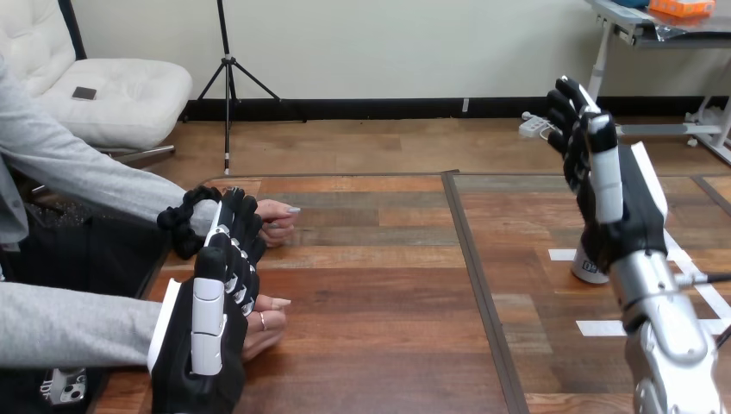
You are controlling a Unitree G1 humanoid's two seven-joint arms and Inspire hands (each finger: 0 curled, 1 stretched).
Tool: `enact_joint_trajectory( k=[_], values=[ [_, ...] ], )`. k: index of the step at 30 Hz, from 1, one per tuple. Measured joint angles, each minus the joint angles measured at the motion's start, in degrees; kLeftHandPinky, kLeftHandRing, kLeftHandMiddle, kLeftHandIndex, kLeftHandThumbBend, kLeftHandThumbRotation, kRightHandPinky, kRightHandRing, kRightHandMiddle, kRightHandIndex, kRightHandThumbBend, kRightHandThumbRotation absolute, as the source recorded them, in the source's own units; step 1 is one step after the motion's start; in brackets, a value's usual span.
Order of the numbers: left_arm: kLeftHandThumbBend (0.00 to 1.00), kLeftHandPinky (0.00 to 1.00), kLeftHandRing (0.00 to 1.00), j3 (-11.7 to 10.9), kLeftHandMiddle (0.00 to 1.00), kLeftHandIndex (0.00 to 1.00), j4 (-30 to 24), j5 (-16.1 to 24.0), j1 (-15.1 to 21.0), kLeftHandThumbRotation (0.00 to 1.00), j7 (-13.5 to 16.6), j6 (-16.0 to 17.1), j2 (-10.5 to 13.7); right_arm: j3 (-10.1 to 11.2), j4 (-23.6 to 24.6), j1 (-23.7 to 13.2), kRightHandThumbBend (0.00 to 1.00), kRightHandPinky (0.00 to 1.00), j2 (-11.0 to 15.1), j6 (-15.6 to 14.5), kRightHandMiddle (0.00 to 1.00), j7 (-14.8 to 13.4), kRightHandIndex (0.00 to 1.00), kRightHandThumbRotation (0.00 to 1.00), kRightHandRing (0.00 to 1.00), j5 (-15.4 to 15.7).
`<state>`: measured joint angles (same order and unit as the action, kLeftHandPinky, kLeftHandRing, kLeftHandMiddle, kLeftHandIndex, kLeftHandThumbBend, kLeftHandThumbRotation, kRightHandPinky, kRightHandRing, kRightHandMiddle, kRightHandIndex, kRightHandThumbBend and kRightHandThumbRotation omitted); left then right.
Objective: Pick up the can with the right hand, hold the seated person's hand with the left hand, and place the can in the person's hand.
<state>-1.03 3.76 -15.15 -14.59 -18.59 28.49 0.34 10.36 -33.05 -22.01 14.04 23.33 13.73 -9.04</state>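
A small white can (588, 266) stands on the table at the right, mostly hidden behind my right wrist. My right hand (606, 185) is raised above the can with its fingers spread and nothing in it. At the left, the person's two hands rest on the table: one farther back (278, 221), one nearer (265, 321). My left hand (211, 323) is held well above the table, in front of the nearer hand in my view, its straight fingers (234, 231) reaching toward the farther hand's wrist. I see no finger curled round either hand.
White tape strips (603, 328) mark the table around the can. A dark seam (483, 285) runs front to back down the table between the two halves. The table's left edge lies under the person's forearms.
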Motion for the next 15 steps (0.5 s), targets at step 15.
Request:
enact_joint_trajectory(
  k=[15],
  values=[
    [0.76,1.00,1.00,0.04,1.00,0.99,0.00,0.03,0.00,1.00,0.07,-0.03,0.12,0.80,-8.50,-7.41,0.98,1.00,3.19,-0.79,0.97,-1.36,0.97,1.00,0.99,1.54]
  ],
)
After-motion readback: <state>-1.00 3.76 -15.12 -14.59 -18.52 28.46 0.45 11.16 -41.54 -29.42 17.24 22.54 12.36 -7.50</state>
